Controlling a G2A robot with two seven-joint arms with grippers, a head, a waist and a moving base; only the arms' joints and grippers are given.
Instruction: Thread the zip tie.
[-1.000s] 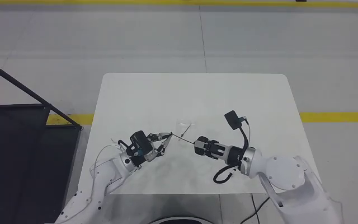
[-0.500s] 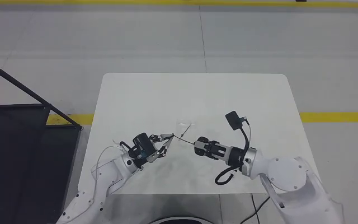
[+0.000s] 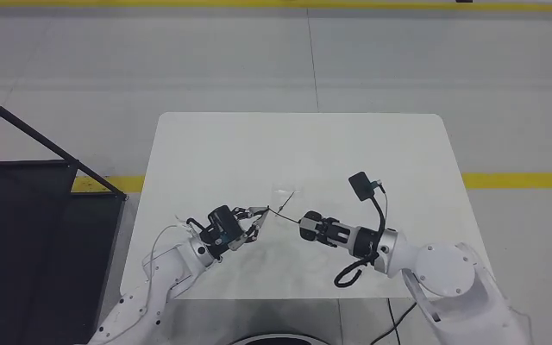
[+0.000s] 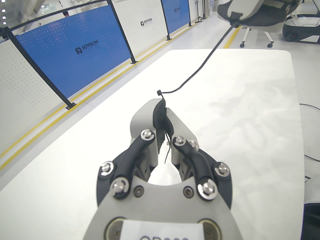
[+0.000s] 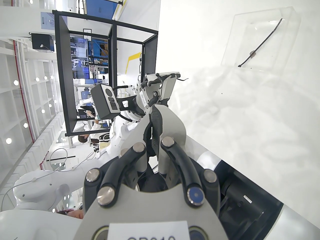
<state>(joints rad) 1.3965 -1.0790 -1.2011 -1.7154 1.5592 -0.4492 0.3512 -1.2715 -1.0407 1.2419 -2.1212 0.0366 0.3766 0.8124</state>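
The left gripper is shut tight on the zip tie. It sits low over the near part of the white table. The little square head of the tie pokes out just past the tips of this gripper. A thin black bit of the tie goes down between the two fingers and hangs loose behind them. From the head, the black strap bends and then goes up through the air to the right gripper. The right gripper is closed too, and it pinches the far end of the strap at its tip. The two grippers face each other, close together, with the tie held between them above the table. I cannot tell if the strap goes through the head. A bit farther back on the table lies a clear tray. Another black tie lies flat inside it, apart from both grippers.
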